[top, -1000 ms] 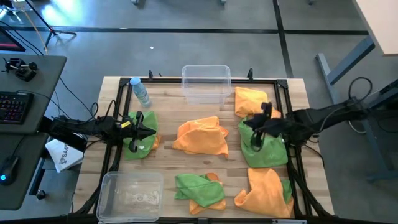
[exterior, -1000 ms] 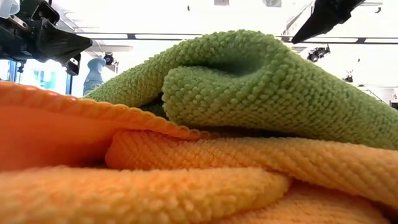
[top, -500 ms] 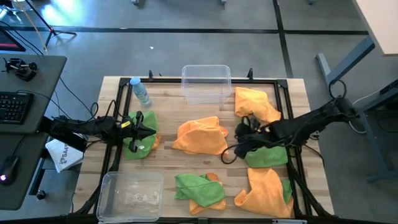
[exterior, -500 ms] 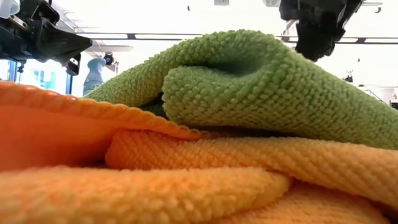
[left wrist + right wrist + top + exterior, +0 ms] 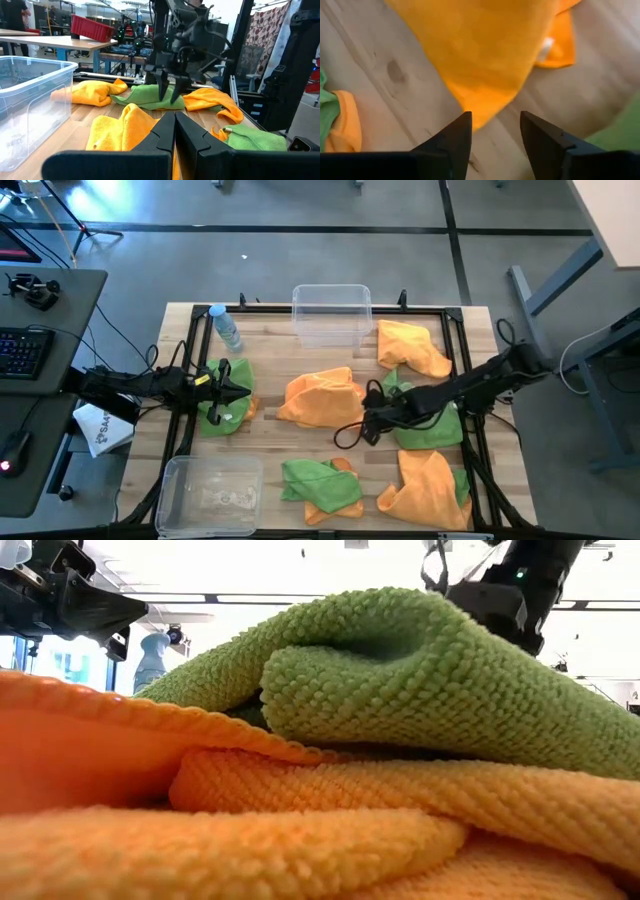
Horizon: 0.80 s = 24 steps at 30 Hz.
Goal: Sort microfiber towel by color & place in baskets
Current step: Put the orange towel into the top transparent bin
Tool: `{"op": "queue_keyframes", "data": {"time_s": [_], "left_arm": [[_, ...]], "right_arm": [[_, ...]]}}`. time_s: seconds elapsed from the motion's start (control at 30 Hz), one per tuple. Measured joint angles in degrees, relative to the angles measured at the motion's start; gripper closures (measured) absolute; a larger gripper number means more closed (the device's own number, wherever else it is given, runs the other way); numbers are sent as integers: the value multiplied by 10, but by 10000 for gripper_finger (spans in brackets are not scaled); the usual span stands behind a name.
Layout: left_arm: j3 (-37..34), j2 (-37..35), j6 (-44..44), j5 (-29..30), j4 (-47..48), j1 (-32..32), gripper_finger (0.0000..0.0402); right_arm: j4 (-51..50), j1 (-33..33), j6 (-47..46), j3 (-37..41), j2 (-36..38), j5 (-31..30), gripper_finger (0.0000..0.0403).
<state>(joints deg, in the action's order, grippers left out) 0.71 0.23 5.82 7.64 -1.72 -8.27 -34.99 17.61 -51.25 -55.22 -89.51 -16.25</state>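
Note:
Orange and green microfiber towels lie about the wooden table. My right gripper (image 5: 362, 423) (image 5: 492, 134) is open, pointing down over the near right corner of the middle orange towel (image 5: 325, 400) (image 5: 480, 60). That corner lies between its fingers without visible touch. My left gripper (image 5: 243, 390) (image 5: 175, 131) is shut and hovers over a green towel (image 5: 222, 408) at the table's left. One clear basket (image 5: 331, 315) stands at the far edge, another (image 5: 208, 492) at the near left corner. The left wrist view shows my right gripper (image 5: 167, 89) from afar.
A water bottle (image 5: 226, 328) stands at the far left. More towels lie at the right: orange (image 5: 410, 345), green (image 5: 428, 425), orange (image 5: 428, 488). A green-on-orange pile (image 5: 320, 485) (image 5: 400, 670) sits at the near edge. Bare wood shows between the piles.
My right gripper has gone from above the right green towel toward the table's left and near edges and down, ending at the near right corner of the middle orange towel. The towels have stayed where they were.

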Motion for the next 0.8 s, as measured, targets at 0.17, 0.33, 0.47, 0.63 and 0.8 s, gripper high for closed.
{"op": "queue_keyframes", "data": {"time_s": [0.17,0.33,0.47,0.63,0.8], "left_arm": [[0,0,0,0,0,0,401],[0,0,0,0,0,0,401],[0,0,0,0,0,0,401],[0,0,0,0,0,0,401],[0,0,0,0,0,0,401]], "right_arm": [[32,0,-31,0,-37,13,222],[36,-9,-40,0,-65,19,221],[48,-26,-39,0,-81,19,221],[64,-49,-10,0,-100,20,221],[80,-64,51,-1,-126,43,222]]}}
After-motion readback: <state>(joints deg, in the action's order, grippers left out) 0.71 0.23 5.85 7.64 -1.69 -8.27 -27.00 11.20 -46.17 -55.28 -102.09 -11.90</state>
